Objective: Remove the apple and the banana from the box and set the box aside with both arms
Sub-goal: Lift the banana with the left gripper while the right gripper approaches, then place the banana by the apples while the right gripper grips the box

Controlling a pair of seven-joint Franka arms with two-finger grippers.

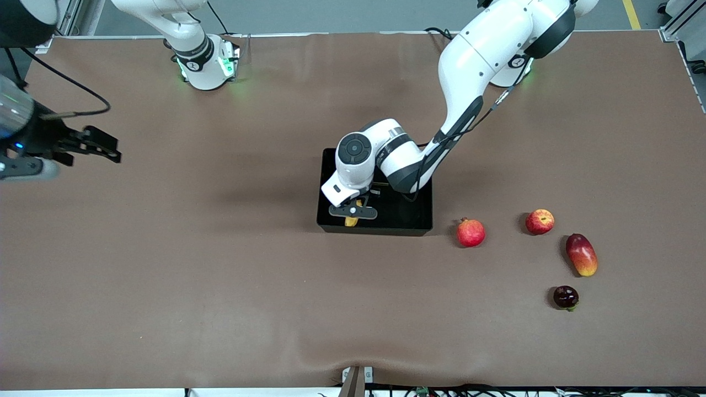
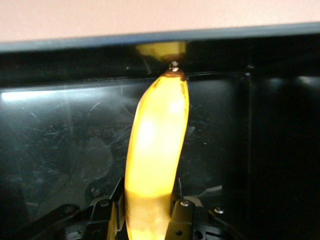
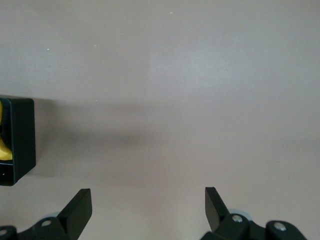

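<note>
Nearest the front camera: a small dark round fruit [image 1: 566,296] toward the left arm's end of the table. Just farther back lies the oval red-and-yellow mango [image 1: 581,254], then the apple [image 1: 540,221], red with a yellowish patch, and the pomegranate [image 1: 470,232], each apart from the others on the brown table [image 1: 220,275]. The black box [image 1: 416,218] sits mid-table, beside the pomegranate on the side toward the right arm's end. Left gripper [image 1: 353,212] is down inside the box, its 2 fingers [image 2: 182,215] pinching the banana [image 2: 155,165] around its middle; the banana's dark tip points at the box wall [image 2: 75,65] nearest the front camera and is very close to it. Right gripper [image 3: 147,205] hangs over bare table toward the right arm's end, well apart from the box, fingers spread wide, holding nothing; this arm is moving.
</note>
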